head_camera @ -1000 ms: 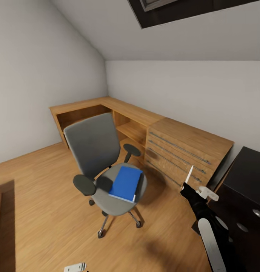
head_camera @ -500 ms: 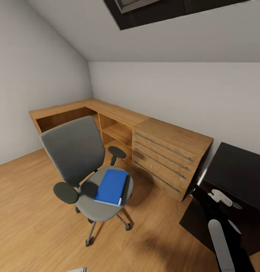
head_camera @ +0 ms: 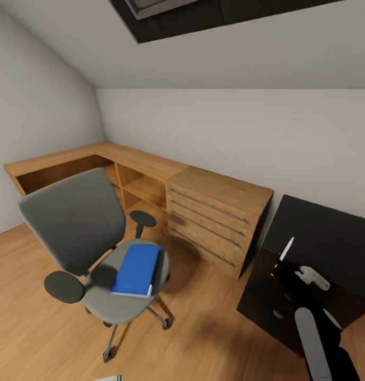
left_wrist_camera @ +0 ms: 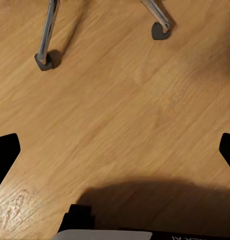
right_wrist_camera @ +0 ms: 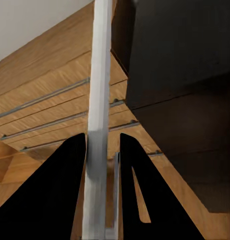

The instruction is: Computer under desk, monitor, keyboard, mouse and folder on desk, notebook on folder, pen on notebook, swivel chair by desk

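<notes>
— Two things first: where's your arm, and what's in it?
— Your right gripper (head_camera: 286, 264) is raised near right, pinching the white pen (right_wrist_camera: 99, 105) upright. Your left gripper's (left_wrist_camera: 115, 150) fingers are spread over bare floor (head_camera: 214, 328).
— Room to move?
— Open floor separates the swivel chair (head_camera: 76, 222), carrying the blue folder (head_camera: 135, 269), from the black chest of drawers at right. Your view has swung right; the chest shows more.

No legible text, brand, no. or sign anywhere. Only a cut-off scrap of white lettering on the dark band (left_wrist_camera: 195, 236) at the edge of the left wrist view; too clipped to read.
</notes>
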Controlling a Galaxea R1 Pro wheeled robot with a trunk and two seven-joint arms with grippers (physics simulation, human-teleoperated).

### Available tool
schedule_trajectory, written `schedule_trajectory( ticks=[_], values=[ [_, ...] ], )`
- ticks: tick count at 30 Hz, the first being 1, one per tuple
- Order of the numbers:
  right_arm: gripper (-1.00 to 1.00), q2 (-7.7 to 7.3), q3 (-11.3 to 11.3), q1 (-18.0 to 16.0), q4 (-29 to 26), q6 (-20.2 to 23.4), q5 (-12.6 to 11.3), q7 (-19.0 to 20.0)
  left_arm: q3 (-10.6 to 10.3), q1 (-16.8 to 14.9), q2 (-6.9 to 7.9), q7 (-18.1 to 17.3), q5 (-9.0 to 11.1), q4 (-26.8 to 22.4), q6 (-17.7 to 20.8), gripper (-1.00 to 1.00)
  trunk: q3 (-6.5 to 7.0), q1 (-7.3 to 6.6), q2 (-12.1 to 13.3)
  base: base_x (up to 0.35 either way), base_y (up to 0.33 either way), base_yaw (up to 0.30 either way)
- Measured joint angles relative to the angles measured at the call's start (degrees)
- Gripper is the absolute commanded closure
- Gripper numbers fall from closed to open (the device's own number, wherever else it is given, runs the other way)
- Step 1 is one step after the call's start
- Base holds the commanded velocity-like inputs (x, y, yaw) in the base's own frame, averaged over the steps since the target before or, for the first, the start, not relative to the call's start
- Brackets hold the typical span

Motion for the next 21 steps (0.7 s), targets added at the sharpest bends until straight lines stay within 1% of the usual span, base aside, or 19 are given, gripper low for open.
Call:
schedule_trajectory(
  ticks=[4,9,17,21],
  values=[
    [1.0,0.0,-1.36,0.0,0.0,0.0,0.01,0.02,0.0,0.02,0.03,0.05,0.0,0.0,0.0,-1.0,0.08,0.0,0.0,0.302,-0.073,-0.254],
    [1.0,0.0,-2.11,0.0,0.0,0.0,0.0,0.03,0.0,0.04,0.03,0.07,0.0,0.0,0.0,-1.0,0.11,0.0,0.0,0.316,-0.079,-0.17],
    [1.0,0.01,-2.51,0.01,0.01,0.02,0.0,0.0,-0.13,0.01,-0.03,0.01,0.0,-0.01,0.03,-1.0,0.12,-0.01,0.0,0.319,-0.081,-0.031],
    [1.0,0.01,-2.58,-0.01,0.03,0.17,0.0,-0.05,-1.17,0.04,-0.03,0.04,0.03,-0.01,0.01,-1.0,0.12,0.0,0.0,0.315,-0.096,-0.004]
  ],
)
